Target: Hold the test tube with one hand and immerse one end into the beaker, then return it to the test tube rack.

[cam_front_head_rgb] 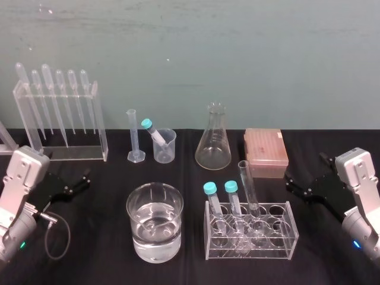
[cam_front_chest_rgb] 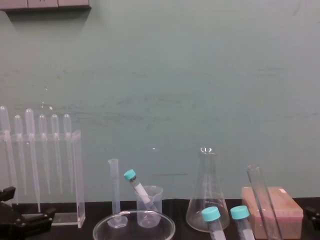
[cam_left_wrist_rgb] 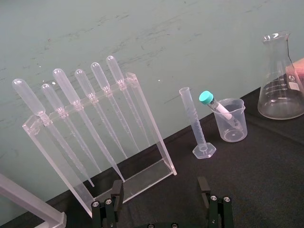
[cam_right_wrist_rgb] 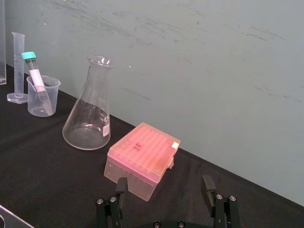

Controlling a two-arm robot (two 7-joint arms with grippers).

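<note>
Since the test tube [cam_front_head_rgb: 248,185] stands racked left of your right gripper [cam_front_head_rgb: 291,181], spread empty like the left gripper [cam_front_head_rgb: 84,180], nothing's done yet.

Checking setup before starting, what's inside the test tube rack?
The test tube rack holds two teal-capped tubes and the uncapped test tube; their lower ends are indistinct through its walls.

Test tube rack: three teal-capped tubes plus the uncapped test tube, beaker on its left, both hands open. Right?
No: the head view shows two teal-capped tubes in the test tube rack, not three. The rest holds: uncapped test tube in it, beaker on its left, left hand and right hand open.
</note>
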